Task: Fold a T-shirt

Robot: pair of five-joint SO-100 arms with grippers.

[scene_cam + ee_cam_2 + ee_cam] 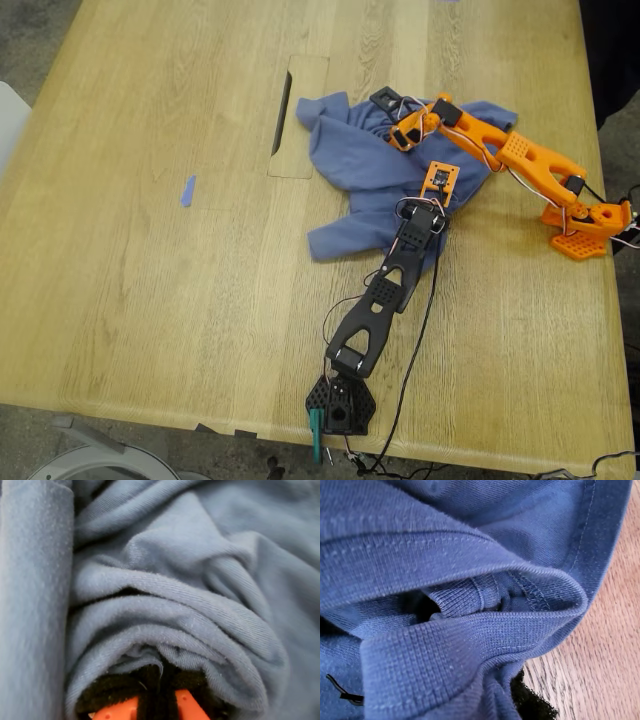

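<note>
A broad pale wooden bench (pixel 150 290) is seen filling the exterior view, with a rectangular cover plate and dark slot (pixel 283 113) set into it at the far middle. The T-shirt (pixel 365 175) is laid in a crumpled blue heap on the bench, right of centre in the exterior view and just right of that slot, one lobe spilling toward the near side.

Two arms are stretched over the cloth. A black arm (pixel 385 290) is based at the near edge of the bench and reaches away to the shirt's near-right part, where an orange-and-black gripper (pixel 437 190) is buried in the folds. An orange arm (pixel 525 160) is based at the exterior view's right and reaches left to the shirt's far part, its gripper (pixel 405 125) pressed down among the wrinkles. Which is first and which is second cannot be told from the wrist views.

In the first wrist view a ribbed hem of the T-shirt (pixel 470 625) is seen bunched close against the lens, wood grain beside it; how far my first gripper is open cannot be told. In the second wrist view, rolled fabric (pixel 175 620) is seen bunched over orange fingertips (pixel 187 707) with black pads; whether they are closed on it cannot be told.

A small blue strip of tape (pixel 188 190) is left on the bench well to the left in the exterior view.
</note>
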